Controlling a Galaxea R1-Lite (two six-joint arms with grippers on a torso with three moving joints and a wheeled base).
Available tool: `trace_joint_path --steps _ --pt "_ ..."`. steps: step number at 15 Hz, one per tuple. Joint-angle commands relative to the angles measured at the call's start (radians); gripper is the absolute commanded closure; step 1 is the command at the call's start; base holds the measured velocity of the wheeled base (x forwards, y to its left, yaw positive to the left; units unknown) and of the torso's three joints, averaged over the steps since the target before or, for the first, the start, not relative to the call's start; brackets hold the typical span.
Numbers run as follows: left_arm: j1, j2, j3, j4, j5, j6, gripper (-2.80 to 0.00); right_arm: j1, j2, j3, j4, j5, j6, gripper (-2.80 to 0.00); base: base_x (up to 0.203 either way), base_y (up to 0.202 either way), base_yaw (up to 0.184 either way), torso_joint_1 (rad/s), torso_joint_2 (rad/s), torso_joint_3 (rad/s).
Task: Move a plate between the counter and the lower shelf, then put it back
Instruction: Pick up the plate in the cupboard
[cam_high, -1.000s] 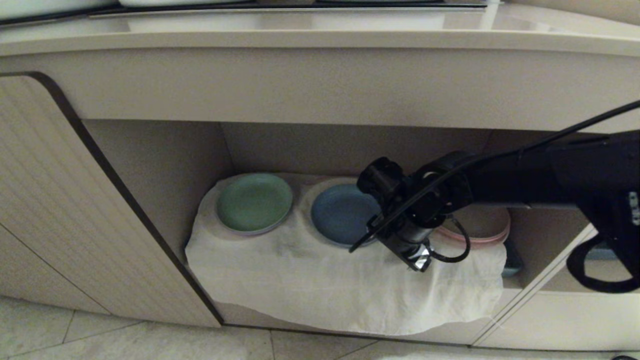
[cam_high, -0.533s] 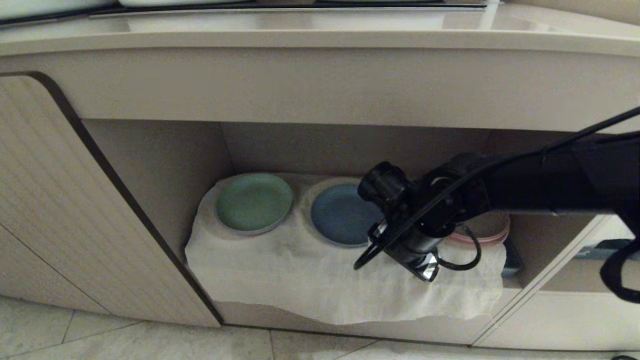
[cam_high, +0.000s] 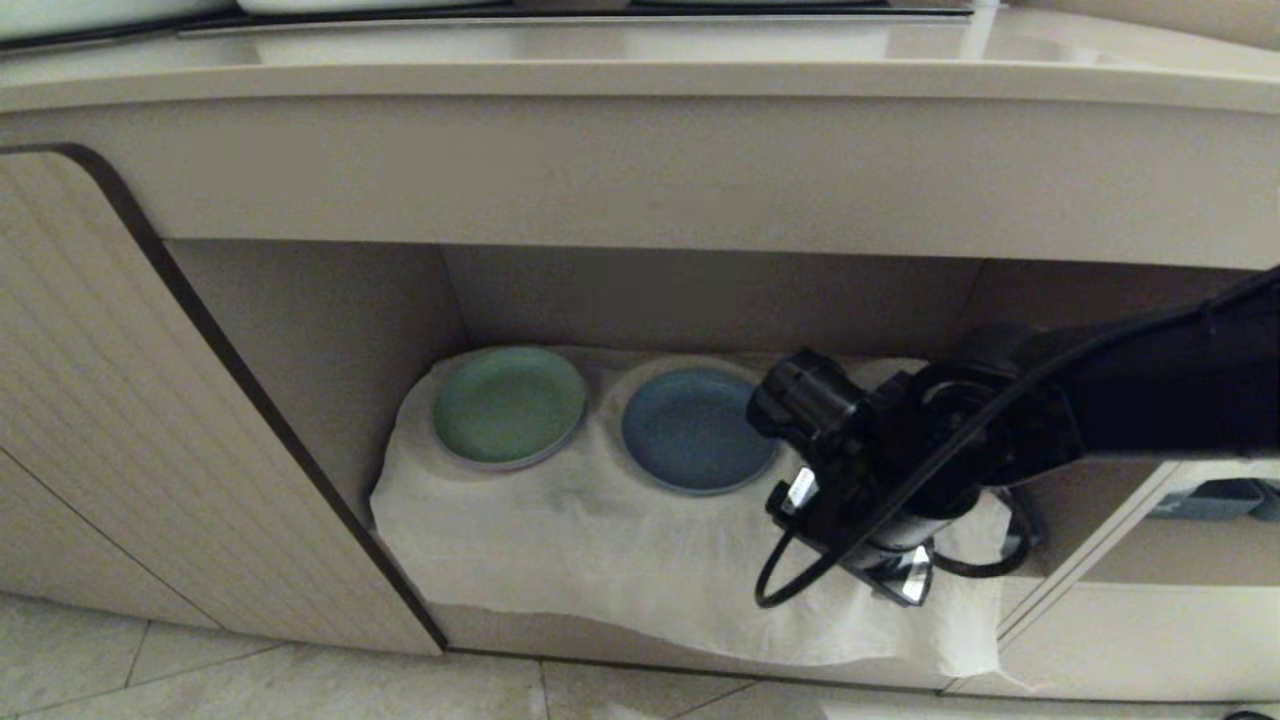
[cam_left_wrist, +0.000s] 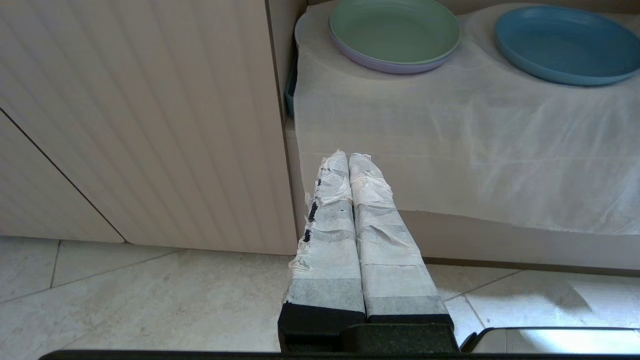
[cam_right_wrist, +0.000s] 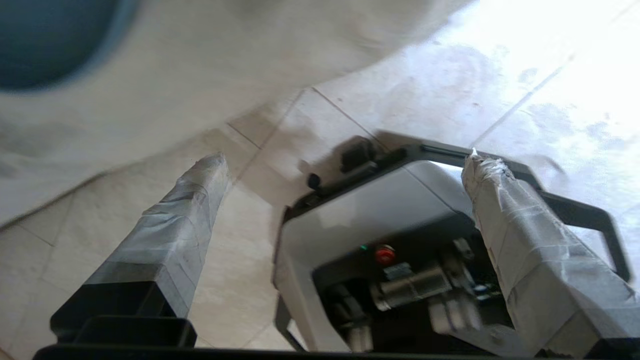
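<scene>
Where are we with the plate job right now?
Done, by the look of it: the round light blue plate lies flat on the white cloth in the beige lower shelf, beside a green plate. In hand: nothing; the right gripper is open and empty over the floor. Whether counter steps remain, I cannot tell.

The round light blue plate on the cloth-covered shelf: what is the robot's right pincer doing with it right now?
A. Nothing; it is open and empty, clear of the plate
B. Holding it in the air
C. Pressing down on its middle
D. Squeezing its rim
A: the right pincer has its fingers spread wide with only floor and the robot's own base between them, while the round light blue plate lies flat on the white cloth, untouched.
</scene>
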Motion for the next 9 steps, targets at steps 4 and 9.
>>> trace_joint_path --steps 4,9 --pt "0.0 0.0 0.0 0.0 0.0 0.0 0.0 0.029 -0.115 0.125 0.005 -0.051 -0.004 0.0 0.0 0.0 0.0 0.0 0.0 0.0" --pt "0.0 0.0 0.0 0.0 0.0 0.0 0.0 0.028 -0.232 0.26 0.006 -0.052 -0.077 0.0 0.0 0.0 0.0 0.0 0.0 0.0"
